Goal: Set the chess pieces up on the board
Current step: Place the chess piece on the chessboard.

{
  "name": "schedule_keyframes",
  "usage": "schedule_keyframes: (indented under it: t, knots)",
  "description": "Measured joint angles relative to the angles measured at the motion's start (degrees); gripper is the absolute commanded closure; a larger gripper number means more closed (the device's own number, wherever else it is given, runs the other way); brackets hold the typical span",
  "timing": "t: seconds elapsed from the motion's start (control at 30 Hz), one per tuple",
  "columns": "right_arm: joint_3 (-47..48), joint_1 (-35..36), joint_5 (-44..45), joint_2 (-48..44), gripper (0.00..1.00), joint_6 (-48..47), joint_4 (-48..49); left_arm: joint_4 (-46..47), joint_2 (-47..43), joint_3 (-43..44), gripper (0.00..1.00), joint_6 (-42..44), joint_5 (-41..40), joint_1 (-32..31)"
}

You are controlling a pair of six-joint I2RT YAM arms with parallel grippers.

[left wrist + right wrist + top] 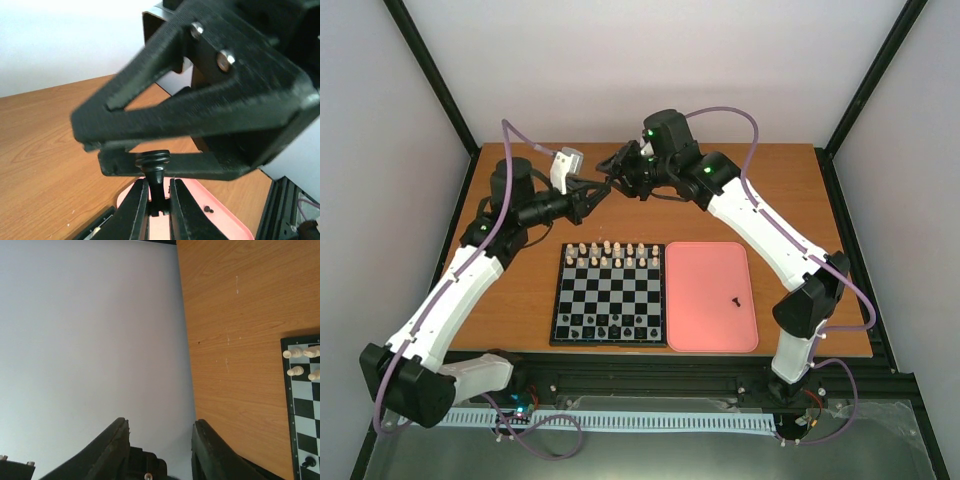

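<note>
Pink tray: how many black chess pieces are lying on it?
1, a black chess piece, right of centre on the pink tray. None seems hidden there.

Board [610, 292] sits on the table [520, 280], tray [705, 300] just beside it on the right. Chess pieces [605, 325] line the board's near rows and rival pieces [610, 255] its far rows, with one stray piece [735, 299] in the tray.

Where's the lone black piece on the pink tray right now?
Top view: the black piece sits alone on the pink tray, right of the board, a little right of the tray's centre.
</note>
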Motion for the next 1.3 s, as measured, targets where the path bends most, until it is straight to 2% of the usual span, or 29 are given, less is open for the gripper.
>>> schedule_keyframes:
  t: [0.33, 0.57, 0.77, 0.97, 1.17, 1.3]
  knots:
    - [0.0, -0.3, 0.9, 0.0, 0.53, -2.0, -0.5, -9.0, -1.1, 2.9, 0.99, 6.0, 3.4, -0.1]
    - [0.2, -4.2, 3.2, 0.0, 0.52, -9.3, -8.1, -23.2, -2.5, 7.5, 0.99, 7.3, -1.4, -0.1]
    - [-0.5, -6.9, 9.2, -0.1, 0.51, -19.5, -16.1, -38.5, -4.7, 11.6, 0.99, 5.9, -10.2, -0.1]
    - [-6.9, -7.5, 17.3, -3.6, 0.47, -29.9, -22.8, -57.0, -6.1, 15.6, 0.99, 1.4, -17.8, -0.1]
    - [-15.7, -10.5, 21.3, -10.7, 0.47, -36.7, -25.7, -71.5, -6.1, 13.5, 0.99, -5.1, -19.5, -0.1]
    - [-20.1, -12.0, 21.7, -13.5, 0.47, -40.0, -27.3, -75.6, -6.1, 10.8, 0.99, -8.0, -19.0, -0.1]
